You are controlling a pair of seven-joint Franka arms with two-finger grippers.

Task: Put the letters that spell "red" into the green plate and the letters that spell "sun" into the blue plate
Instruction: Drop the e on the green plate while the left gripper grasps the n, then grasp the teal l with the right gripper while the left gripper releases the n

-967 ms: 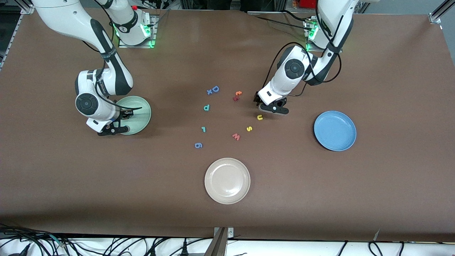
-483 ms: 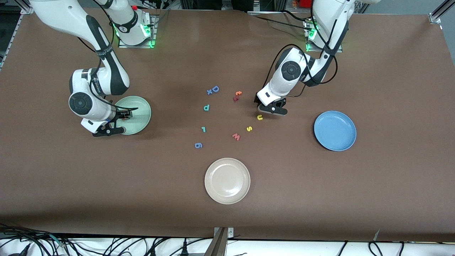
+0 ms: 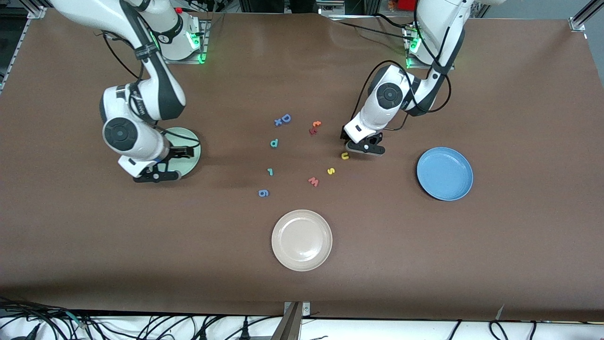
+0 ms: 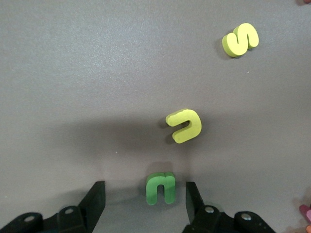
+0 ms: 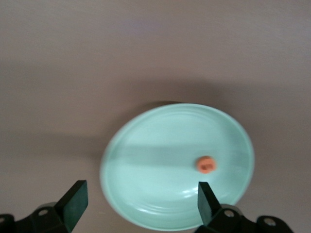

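Observation:
The olive-green "n" (image 4: 161, 188) lies on the table between the fingers of my left gripper (image 4: 144, 201), which is open and touches it on neither side. The yellow "u" (image 4: 184, 125) and yellow "s" (image 4: 240, 40) lie close by. In the front view the left gripper (image 3: 357, 143) hides the "n"; the "u" (image 3: 345, 156) and "s" (image 3: 331, 171) show. My right gripper (image 5: 141, 203) hangs open over the green plate (image 5: 160, 160), where the orange "e" (image 5: 206, 164) lies. The teal "d" (image 3: 274, 142) and "r" (image 3: 270, 172) rest mid-table. The blue plate (image 3: 444, 173) stands toward the left arm's end.
A cream plate (image 3: 302, 240) sits nearer the front camera than the letters. A pinkish "w" (image 3: 313, 181), blue "g" (image 3: 264, 192), blue "D" (image 3: 285, 118) and orange "t" (image 3: 316, 124) lie among the task letters.
My right gripper has opened over the green plate and moved up and sideways. The left gripper has come down a little and its fingers have narrowed slightly.

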